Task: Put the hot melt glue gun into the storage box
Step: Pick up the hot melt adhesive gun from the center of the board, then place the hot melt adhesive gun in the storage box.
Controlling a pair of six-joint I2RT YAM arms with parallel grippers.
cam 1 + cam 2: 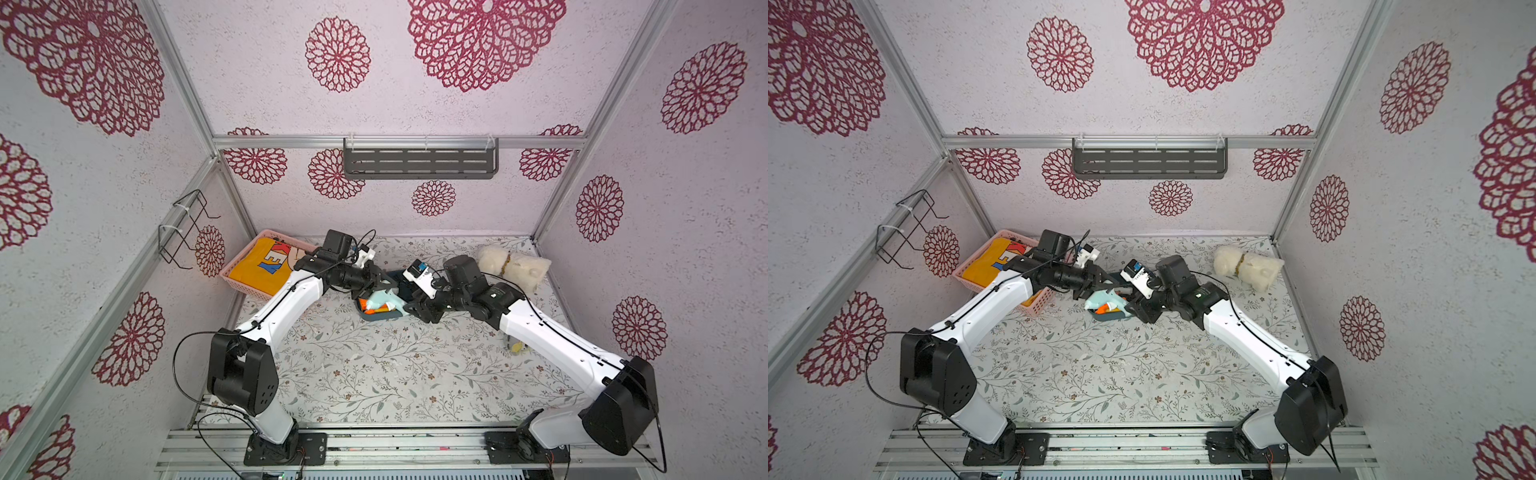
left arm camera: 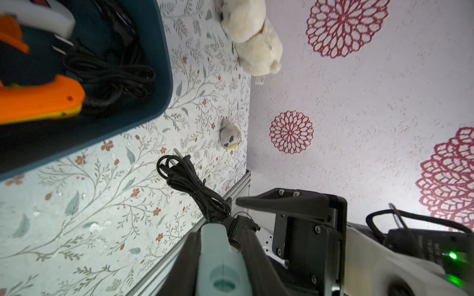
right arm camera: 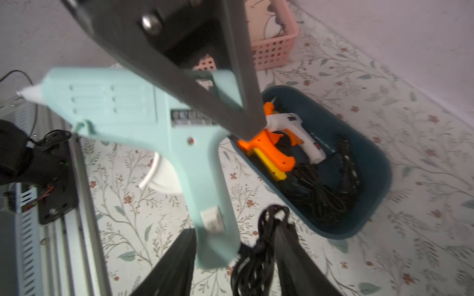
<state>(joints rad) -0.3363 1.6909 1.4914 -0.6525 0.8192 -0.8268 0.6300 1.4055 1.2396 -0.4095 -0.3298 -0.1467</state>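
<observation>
My left gripper (image 1: 380,284) has its jaws clenched across the rear of the mint-green hot melt glue gun (image 3: 128,110). In the left wrist view the gun's body sits snug between the two fingers (image 2: 184,256). The gun hangs clear of the tabletop (image 1: 374,374), not lying in anything. In both top views it overlaps the near part of the storage box (image 1: 382,318), with the two arms meeting over it from either side. Its white nozzle (image 3: 28,93) points away from the box, and its tied black cord bundle (image 2: 195,187) dangles off the butt of the handle.

My right gripper (image 1: 413,307) is at that same end. In its wrist view the jaws stand either side of the handle's butt and the cord, but the picture is smeared there and I cannot tell whether they bear on it.

The box rests on the tabletop with an orange glue gun (image 3: 272,151), a white glue gun (image 3: 295,128) and a heap of black cables (image 3: 331,184) already inside.

A pink basket (image 1: 249,286) holding a yellow garment (image 1: 257,266) sits at the far left. A white plush toy (image 1: 511,266) lies at the far right, well apart from the box. A small grey and yellow object (image 2: 230,135) sits on the tabletop near the right-hand wall.
</observation>
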